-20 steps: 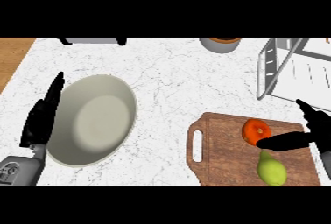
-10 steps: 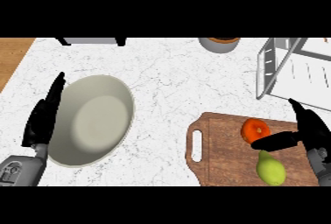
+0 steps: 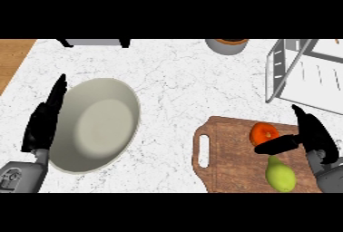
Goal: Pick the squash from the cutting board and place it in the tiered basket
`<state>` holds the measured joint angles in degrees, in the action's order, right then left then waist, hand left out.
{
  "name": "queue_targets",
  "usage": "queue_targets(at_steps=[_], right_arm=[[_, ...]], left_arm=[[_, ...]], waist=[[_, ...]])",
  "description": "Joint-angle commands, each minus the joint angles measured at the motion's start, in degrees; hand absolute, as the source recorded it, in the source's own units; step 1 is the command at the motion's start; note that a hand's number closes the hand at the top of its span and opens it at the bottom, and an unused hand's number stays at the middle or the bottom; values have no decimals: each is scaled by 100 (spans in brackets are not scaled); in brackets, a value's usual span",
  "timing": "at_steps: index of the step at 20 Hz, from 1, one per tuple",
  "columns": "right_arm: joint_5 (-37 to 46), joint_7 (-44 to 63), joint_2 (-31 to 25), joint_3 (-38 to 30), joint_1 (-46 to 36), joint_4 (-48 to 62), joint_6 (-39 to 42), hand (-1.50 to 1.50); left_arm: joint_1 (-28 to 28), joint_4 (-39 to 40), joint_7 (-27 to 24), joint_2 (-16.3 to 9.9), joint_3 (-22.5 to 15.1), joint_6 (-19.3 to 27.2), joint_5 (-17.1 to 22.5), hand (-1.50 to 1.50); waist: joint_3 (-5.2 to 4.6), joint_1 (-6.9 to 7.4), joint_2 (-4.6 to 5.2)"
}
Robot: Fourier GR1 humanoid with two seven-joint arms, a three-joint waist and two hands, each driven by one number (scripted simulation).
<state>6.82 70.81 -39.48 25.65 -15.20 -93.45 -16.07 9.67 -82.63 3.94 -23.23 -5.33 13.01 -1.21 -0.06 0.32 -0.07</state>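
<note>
A pale green squash (image 3: 281, 175) lies on the wooden cutting board (image 3: 227, 158) at the lower right, with a red tomato (image 3: 263, 132) just beyond it. My right hand (image 3: 313, 138) hovers over the board's right side, open, its thumb (image 3: 275, 146) stretching left between tomato and squash. It holds nothing. The wire tiered basket (image 3: 305, 74) stands at the upper right. At the left edge my left hand (image 3: 44, 119) rests open, fingers up, beside the bowl.
A large beige bowl (image 3: 94, 124) sits on the marble counter at the left. A grey pot (image 3: 227, 45) stands at the top edge, and a dark object (image 3: 94, 42) at the top left. Wooden surface (image 3: 13, 56) borders the counter's far left.
My right hand has shifted slightly left over the board, nearer the squash and tomato. The left hand, bowl and squash have not moved.
</note>
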Motion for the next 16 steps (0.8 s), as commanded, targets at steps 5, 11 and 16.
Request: queue_targets(at_steps=[5, 11, 16], right_arm=[[146, 1193, 347, -165, -214, 420, 70, -150], [364, 745, 860, -160, -27, 784, -36, -150], [491, 614, 1224, -154, -127, 1050, 73, -150]], left_arm=[[-40, -218, 128, -233, 246, -344, 175, 0], [-253, -136, -40, 145, -1, -124, -169, 0], [-299, 84, -302, 219, 214, -171, -119, 0]], waist=[[2, 35, 2], [4, 3, 9], [2, 4, 8]])
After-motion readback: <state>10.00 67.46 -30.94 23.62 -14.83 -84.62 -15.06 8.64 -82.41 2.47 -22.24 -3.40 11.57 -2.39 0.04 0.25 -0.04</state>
